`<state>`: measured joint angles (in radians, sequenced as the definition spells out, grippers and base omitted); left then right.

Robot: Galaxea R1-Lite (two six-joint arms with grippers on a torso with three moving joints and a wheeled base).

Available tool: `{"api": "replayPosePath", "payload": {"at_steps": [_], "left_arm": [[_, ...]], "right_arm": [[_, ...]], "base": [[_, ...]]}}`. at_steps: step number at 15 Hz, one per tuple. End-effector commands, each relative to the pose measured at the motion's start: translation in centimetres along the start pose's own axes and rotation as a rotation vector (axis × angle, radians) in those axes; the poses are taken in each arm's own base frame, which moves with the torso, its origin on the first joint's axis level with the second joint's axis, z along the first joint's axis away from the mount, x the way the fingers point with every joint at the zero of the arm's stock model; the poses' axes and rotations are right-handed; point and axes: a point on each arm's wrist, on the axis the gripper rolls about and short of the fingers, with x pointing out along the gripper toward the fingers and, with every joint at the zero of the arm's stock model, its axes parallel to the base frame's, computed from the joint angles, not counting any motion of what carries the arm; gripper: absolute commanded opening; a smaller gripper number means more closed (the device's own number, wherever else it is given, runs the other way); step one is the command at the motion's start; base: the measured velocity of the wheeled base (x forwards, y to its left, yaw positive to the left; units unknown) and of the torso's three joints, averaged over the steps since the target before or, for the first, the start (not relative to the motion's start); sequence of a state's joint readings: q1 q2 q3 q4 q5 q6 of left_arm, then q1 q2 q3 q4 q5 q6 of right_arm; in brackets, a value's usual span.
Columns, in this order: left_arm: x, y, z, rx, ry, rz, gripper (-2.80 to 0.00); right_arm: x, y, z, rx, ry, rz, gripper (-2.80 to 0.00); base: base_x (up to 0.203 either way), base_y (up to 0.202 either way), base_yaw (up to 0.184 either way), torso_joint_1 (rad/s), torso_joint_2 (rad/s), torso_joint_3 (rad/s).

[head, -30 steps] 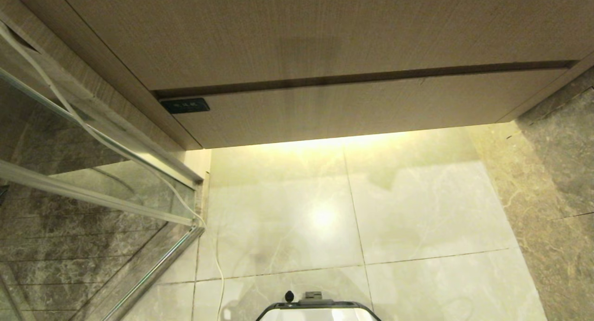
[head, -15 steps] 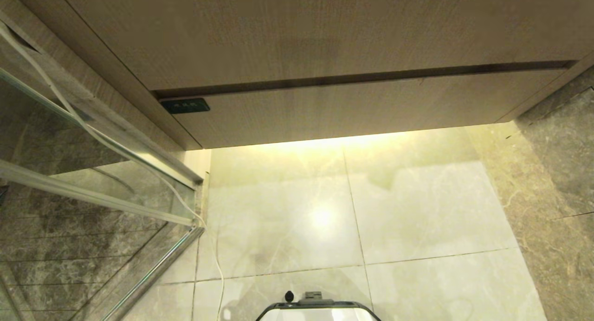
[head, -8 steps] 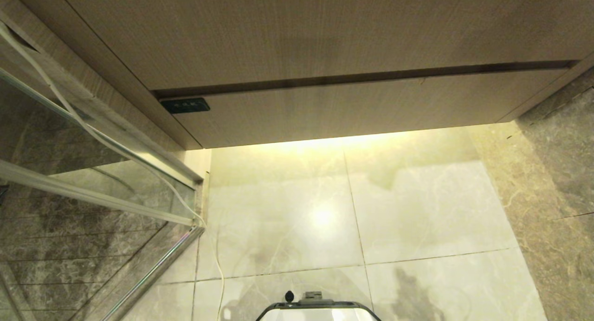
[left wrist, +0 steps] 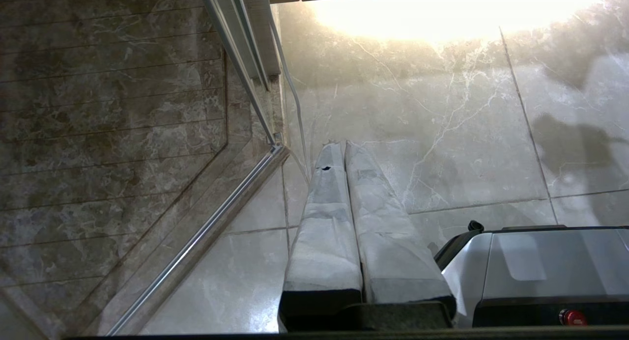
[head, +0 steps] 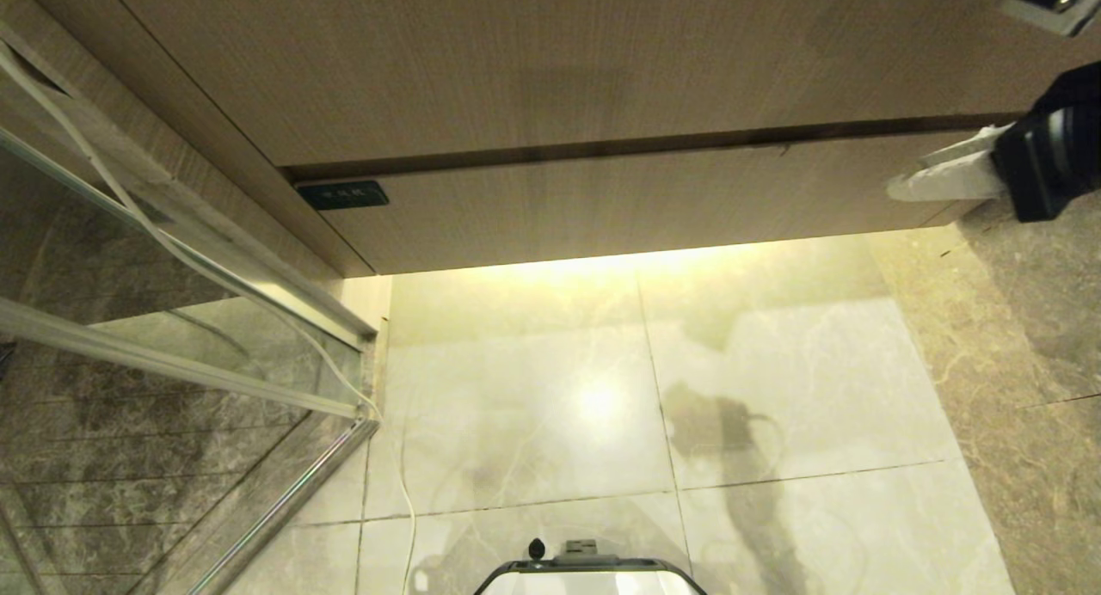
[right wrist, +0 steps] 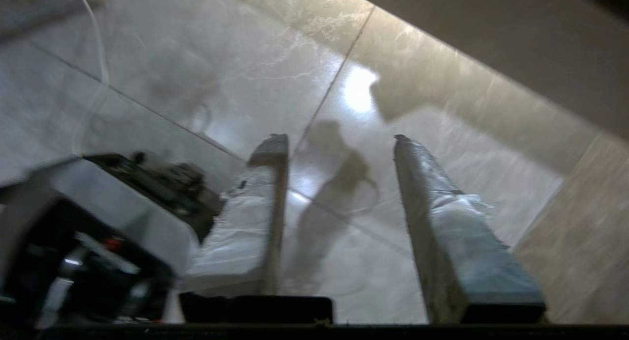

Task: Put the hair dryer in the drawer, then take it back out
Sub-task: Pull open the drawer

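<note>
The drawer (head: 645,201) is the low wood-grain front under a dark gap, pushed in, with a small dark label (head: 342,195) at its left corner. The hair dryer is out of view. My right gripper (head: 907,178) reaches in from the right edge, level with the drawer's right end, its wrapped fingers pointing left. In the right wrist view the right gripper (right wrist: 339,139) is open over the tiled floor with nothing between its fingers. My left gripper (left wrist: 342,144) hangs low beside the base, shut and empty.
A taller wood-grain panel (head: 559,62) stands above the drawer. A glass shower screen (head: 172,337) with a metal rail closes off the left. A thin white cable (head: 404,492) runs down to the pale floor tiles. A dark marble wall (head: 1032,320) stands on the right, and my base (head: 589,573) below.
My right arm has risen into the head view at the right edge, and its shadow now lies on the floor tiles. The drawer and the left arm have not moved.
</note>
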<state>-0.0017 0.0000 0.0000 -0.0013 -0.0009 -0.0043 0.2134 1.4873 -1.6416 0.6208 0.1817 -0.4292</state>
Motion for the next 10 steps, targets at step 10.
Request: {"api": "replayPosePath", "payload": {"at_steps": [10], "left_arm": [[0.0, 0.0, 0.0, 0.000, 0.001, 0.000, -2.80]], "right_arm": [[11.1, -7.2, -5.9, -0.903, -0.062, -0.135, 0.00]], "base": [[0.000, 0.000, 0.000, 0.000, 0.00, 0.000]]}}
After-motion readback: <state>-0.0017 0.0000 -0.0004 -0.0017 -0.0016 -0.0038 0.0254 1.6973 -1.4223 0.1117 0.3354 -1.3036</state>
